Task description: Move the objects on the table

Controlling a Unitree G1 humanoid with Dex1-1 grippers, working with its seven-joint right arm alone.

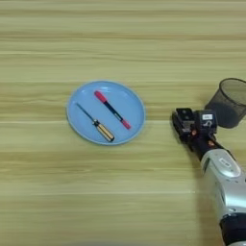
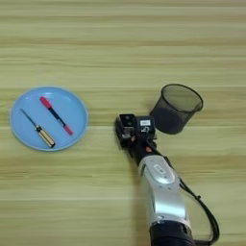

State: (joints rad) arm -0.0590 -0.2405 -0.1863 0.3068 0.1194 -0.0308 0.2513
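**Robot gripper rests between pen cup and plate, nothing in its grasp**

Nearest the viewer, the robot's silver forearm [image 2: 161,190] comes up from the bottom edge of the light wooden table [image 2: 120,43], with a black cable trailing beside it. At its tip the right gripper [image 2: 136,126] sits low over bare wood. Its black fingers end in boxy pads, one bearing a small white label. Whether the fingers are spread or pressed together cannot be told from these views, and nothing can be seen held between them.

Just beyond and to the robot's right of the gripper stands the black wire-mesh pen cup [image 2: 176,108], upright, its open mouth facing up and apparently empty.

Well apart to the left lies a round blue plate [image 1: 106,112]. On it rest two items, side by side and both slanting: a slim black marker with red cap [image 1: 112,109], and a small screwdriver with a yellow handle [image 1: 97,124].

No white block with a black top is apparent on the table, unless it is the labelled part at the gripper.

The step in hand looks like an approach, with no object yet picked. A likely next move is a reach left across the table to the plate, lowering over the marker and aligning the fingers across its thin barrel.
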